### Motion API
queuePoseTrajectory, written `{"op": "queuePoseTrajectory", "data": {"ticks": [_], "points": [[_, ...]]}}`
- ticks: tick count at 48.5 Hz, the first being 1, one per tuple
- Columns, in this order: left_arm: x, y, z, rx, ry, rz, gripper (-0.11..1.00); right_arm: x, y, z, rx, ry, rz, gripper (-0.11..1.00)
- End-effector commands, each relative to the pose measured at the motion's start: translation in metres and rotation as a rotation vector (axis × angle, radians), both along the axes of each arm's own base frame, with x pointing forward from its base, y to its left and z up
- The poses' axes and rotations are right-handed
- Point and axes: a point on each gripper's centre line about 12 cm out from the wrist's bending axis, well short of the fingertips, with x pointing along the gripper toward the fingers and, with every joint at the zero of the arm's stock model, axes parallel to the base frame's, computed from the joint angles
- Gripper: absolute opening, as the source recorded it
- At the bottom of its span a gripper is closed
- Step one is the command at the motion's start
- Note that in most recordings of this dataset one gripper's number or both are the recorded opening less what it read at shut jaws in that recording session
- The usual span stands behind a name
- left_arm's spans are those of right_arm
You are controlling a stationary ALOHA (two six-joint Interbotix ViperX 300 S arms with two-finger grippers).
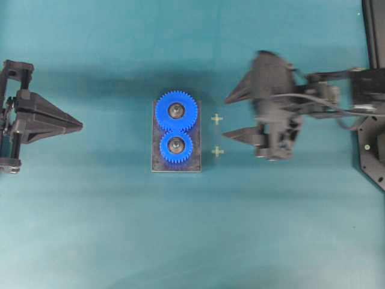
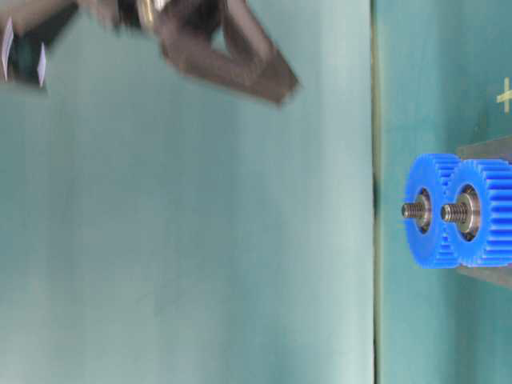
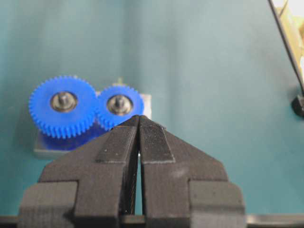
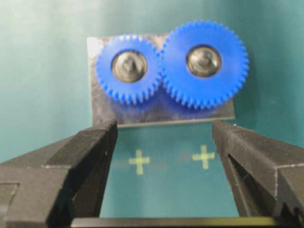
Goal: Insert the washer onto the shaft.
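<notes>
Two gears on their shafts, hands apart

The right hand (image 1: pixel 236 115), spread wide and empty, faces the gear plate (image 1: pixel 175 165); the left hand (image 1: pixel 79 126), pinched closed, sits well back.

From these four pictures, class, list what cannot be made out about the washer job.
- Washer: too small to tell whether one sits on either shaft inside the gears.
- Right gripper: motion-blurred in the overhead view.
- Base plate: partly hidden by the left gripper in its wrist view.
</notes>
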Motion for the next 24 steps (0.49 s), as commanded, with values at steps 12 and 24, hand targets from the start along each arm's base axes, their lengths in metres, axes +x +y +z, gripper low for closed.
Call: {"op": "queuePoseTrajectory", "data": {"ticks": [12, 24], "points": [[0.000, -0.004, 0.005, -0.002, -0.017, -0.019, 0.00, -0.053, 0.009, 0.001, 0.007, -0.186, 0.026, 0.85], [-0.001, -0.004, 0.001, -0.002, -0.015, -0.019, 0.00, -0.081, 0.019, -0.016, 0.012, -0.159, 0.066, 0.77]]}}
